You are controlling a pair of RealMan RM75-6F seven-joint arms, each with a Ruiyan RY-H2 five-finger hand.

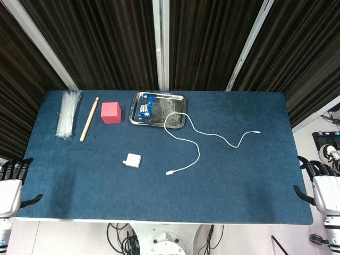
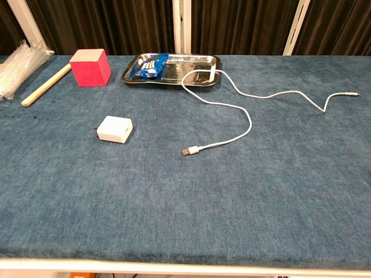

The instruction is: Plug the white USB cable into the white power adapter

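A small white power adapter point(image 1: 133, 160) point(image 2: 115, 128) lies flat on the blue table, left of centre. The white USB cable point(image 1: 197, 139) point(image 2: 246, 113) snakes from the metal tray across the middle; its USB plug point(image 1: 170, 172) point(image 2: 190, 151) lies to the right of the adapter, and its small far end point(image 1: 257, 132) point(image 2: 352, 92) rests at the right. My left hand point(image 1: 11, 187) hangs off the table's left front corner, fingers apart and empty. My right hand point(image 1: 323, 186) sits off the right edge, also empty with fingers apart. Neither hand shows in the chest view.
A metal tray point(image 1: 175, 120) point(image 2: 203, 79) at the back centre holds a blue packet point(image 1: 145, 107) point(image 2: 149, 67). A pink cube point(image 1: 110, 112) point(image 2: 90, 67), a wooden stick point(image 1: 89, 119) point(image 2: 45, 86) and a clear plastic bundle point(image 1: 68, 113) point(image 2: 18, 68) lie at the back left.
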